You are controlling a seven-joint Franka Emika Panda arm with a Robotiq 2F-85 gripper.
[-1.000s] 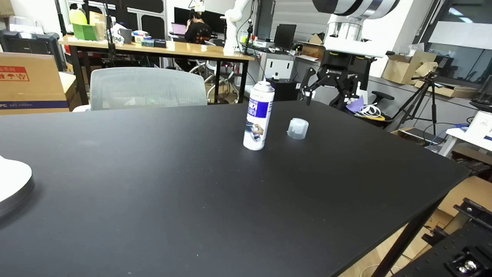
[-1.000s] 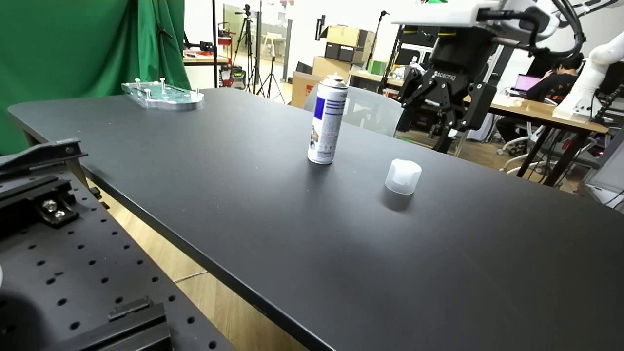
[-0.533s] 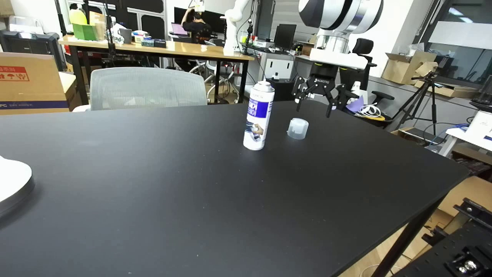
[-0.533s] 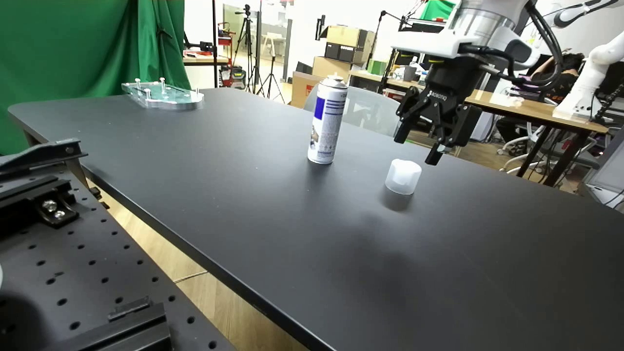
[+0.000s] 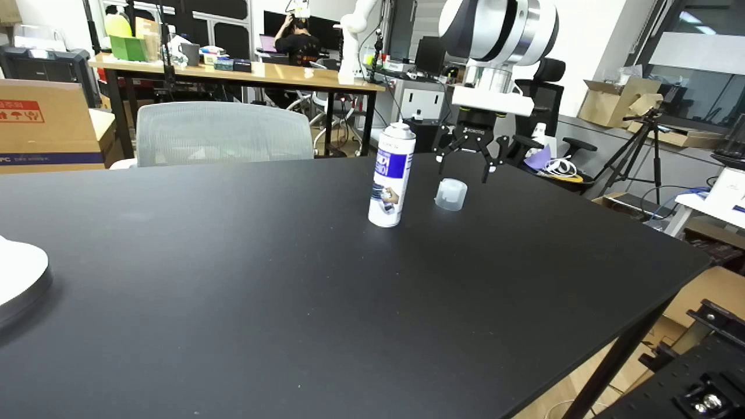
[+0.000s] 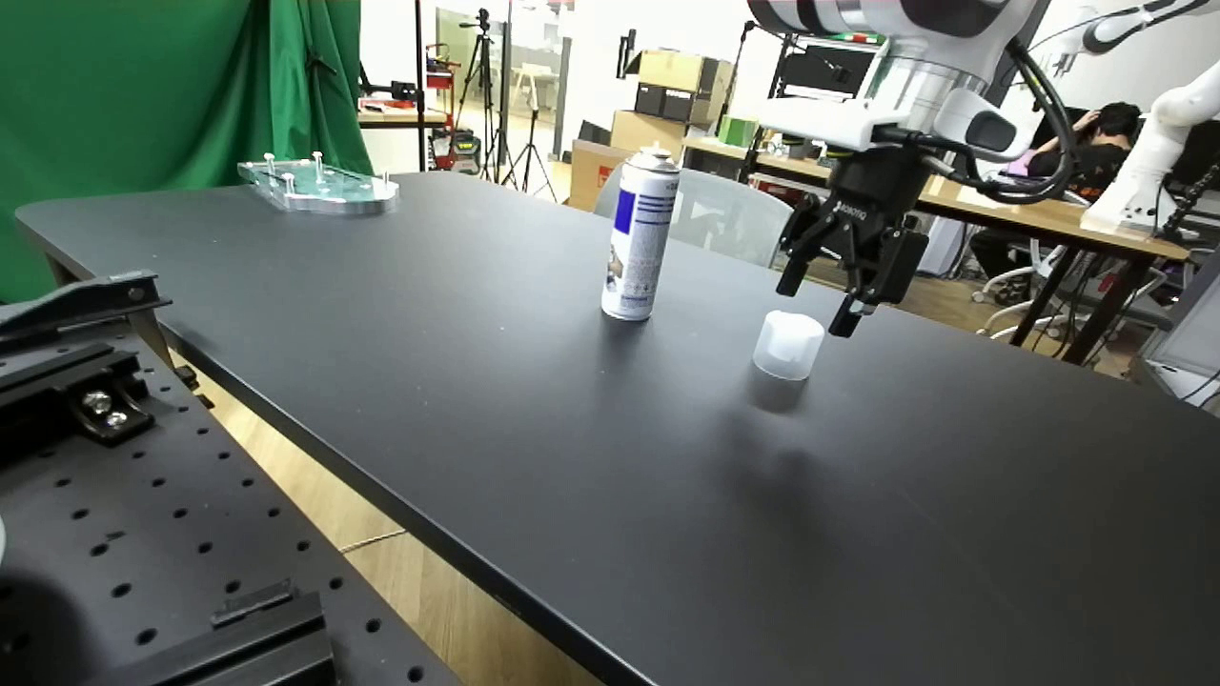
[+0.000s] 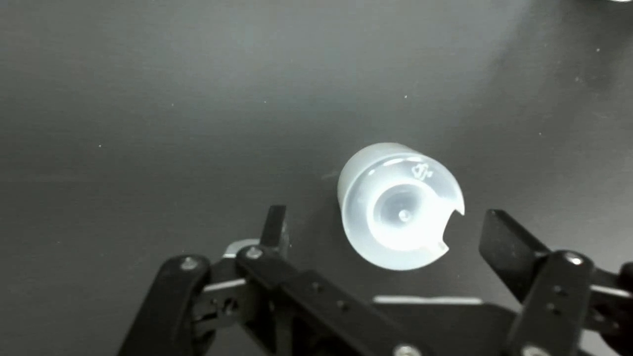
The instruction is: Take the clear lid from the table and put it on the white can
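1. My pincer (image 5: 463, 174) is spread wide, poised near the clear lid (image 7: 401, 206), holding nothing.
2. The lid rests on the desk (image 5: 233, 291), apart from the upright white can (image 6: 640, 233), whose top is uncovered.
3. I judge this the approach stage; lowering, gripping, carrying and seating the lid all remain.

All views (the wrist's nearest) share the lid (image 7: 403, 213).

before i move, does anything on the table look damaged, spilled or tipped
One thing: in the wrist view the clear lid has a notch in its edge, on the right. It breaks the otherwise round outline, though it may be by design; I can't tell. The white can stands upright, and I see no spill.
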